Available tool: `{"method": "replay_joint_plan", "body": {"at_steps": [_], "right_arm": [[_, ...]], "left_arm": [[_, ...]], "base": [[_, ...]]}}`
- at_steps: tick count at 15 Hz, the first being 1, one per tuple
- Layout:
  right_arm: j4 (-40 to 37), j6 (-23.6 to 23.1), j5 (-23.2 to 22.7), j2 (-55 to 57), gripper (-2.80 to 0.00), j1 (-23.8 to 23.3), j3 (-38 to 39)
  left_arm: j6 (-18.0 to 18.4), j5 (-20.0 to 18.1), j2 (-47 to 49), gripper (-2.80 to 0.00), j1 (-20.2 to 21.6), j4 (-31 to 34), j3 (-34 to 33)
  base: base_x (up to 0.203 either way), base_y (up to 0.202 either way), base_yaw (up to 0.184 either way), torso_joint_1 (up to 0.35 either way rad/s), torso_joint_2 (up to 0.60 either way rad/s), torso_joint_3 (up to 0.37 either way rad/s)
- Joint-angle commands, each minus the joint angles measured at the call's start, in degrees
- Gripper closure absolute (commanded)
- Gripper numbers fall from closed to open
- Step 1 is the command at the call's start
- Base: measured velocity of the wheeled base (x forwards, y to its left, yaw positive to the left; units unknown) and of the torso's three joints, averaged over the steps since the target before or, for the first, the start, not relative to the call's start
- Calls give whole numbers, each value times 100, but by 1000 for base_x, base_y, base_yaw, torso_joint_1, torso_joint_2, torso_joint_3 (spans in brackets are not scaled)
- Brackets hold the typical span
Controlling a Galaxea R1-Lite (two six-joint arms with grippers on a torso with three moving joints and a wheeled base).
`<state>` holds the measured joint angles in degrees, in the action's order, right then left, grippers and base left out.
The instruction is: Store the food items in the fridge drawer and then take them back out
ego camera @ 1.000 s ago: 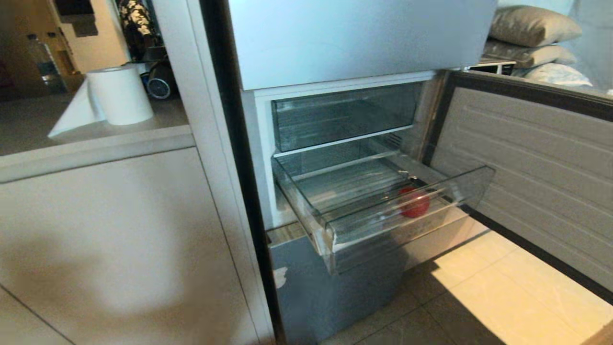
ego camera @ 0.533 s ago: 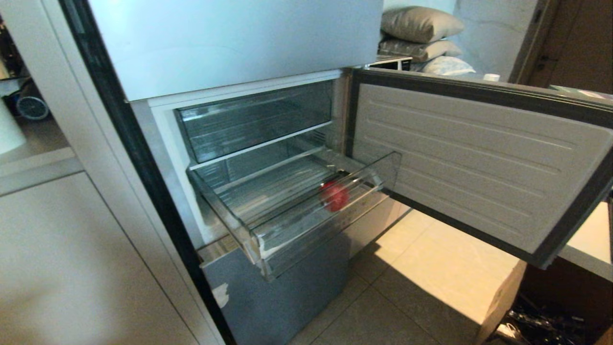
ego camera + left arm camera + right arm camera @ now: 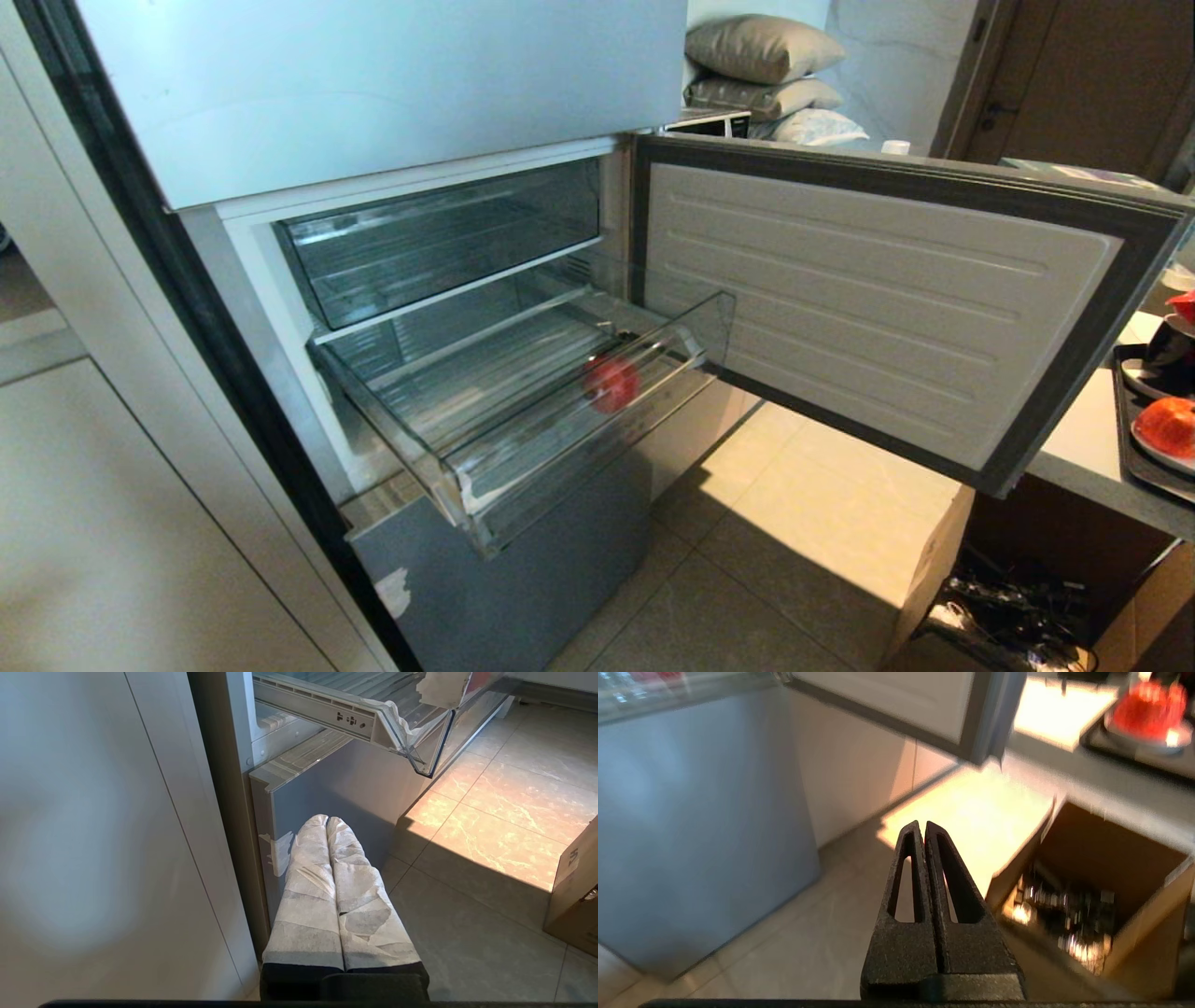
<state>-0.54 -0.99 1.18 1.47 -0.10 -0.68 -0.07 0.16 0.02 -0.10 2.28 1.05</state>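
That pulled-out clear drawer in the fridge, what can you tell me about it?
The fridge drawer is wide, shallow and made of clear plastic with a ribbed floor. It is pulled well out of the fridge, below a second clear drawer that is pushed in. Torn white tape clings to one front corner. One round red fruit lies inside near its front wall, toward the open door. Nothing else shows inside, and no jaws touch it.

**Three cameras around the open fridge**

The head camera looks down from above onto the pulled-out fridge drawer (image 3: 523,411). Both wrist cameras look down toward the floor; the left one shares that drawer's taped front corner (image 3: 411,732) close up.
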Motion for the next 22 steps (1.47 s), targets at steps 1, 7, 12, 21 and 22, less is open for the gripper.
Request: {"method": "replay_joint_plan", "body": {"at_steps": [1, 7, 12, 21, 22], "right_arm": [[61, 291, 338, 781, 0, -48, -455], [234, 1780, 844, 3785, 0, -1356, -1772], [2337, 1927, 898, 5856, -280, -2362, -1734], [5098, 1177, 887, 8641, -280, -3715, -2190], [5149, 1129, 862, 8883, -280, -3826, -2392]], "left_arm": [[-1, 2, -11, 0, 1, 1, 1], [-1, 2, -11, 0, 1, 1, 1], [-1, 2, -11, 0, 1, 1, 1], [-1, 2, -11, 0, 1, 1, 1], [-1, 2, -11, 0, 1, 1, 1]], "base": [[0, 0, 0, 0, 0, 0], [0, 0, 0, 0, 0, 0], [0, 0, 0, 0, 0, 0], [0, 0, 0, 0, 0, 0], [0, 0, 0, 0, 0, 0]]}}
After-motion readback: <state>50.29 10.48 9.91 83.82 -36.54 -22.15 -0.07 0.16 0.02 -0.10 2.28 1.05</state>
